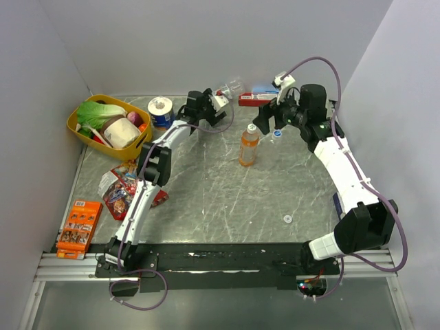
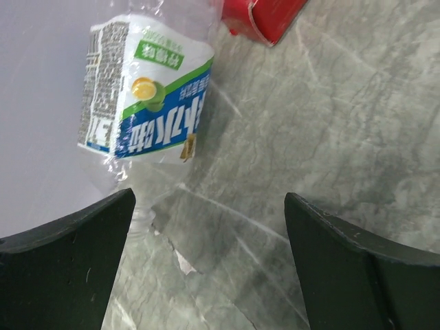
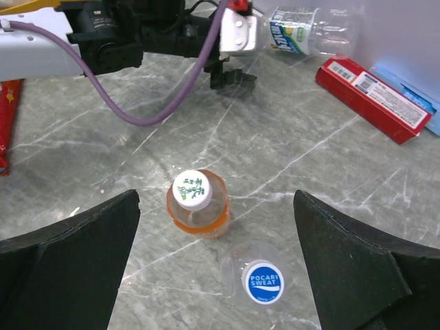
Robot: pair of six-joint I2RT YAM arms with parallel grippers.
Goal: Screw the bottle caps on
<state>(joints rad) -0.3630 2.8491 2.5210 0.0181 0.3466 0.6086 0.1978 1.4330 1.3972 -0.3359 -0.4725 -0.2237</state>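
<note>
Since both claws hang spread wide and carry nothing, we judge the task to be at its reaching stage, with no cap being turned at present. Our left claw (image 2: pixel 210 227) hovers with its jaws fully apart just short of the water bottle (image 2: pixel 148 96), which lies on its side at the far edge of the table (image 1: pixel 206 199), close to the wall and near the red box (image 3: pixel 371 96). The left wrist view shows only its label and clear body, so we cannot tell whether its mouth is capped. Our right claw (image 3: pixel 216 234), likewise fully open, hangs above the orange bottle (image 3: pixel 206 220), which stands upright with a white cap (image 3: pixel 192 188) sitting on its mouth. Whether that cap is threaded tight or merely resting there we cannot say. Just beside this bottle a blue cap (image 3: pixel 263 282) sits on top of something clear that we cannot make out well. A loose white cap (image 1: pixel 287 219) lies alone on the near right of the table, well apart from both bottles. We think the next move calls for the right claw to drop straight down, centre its jaws on the white cap and close before twisting. The left claw would need to grip the water bottle around its body and stand it upright, and the thin plastic may well crumple or roll away.
</note>
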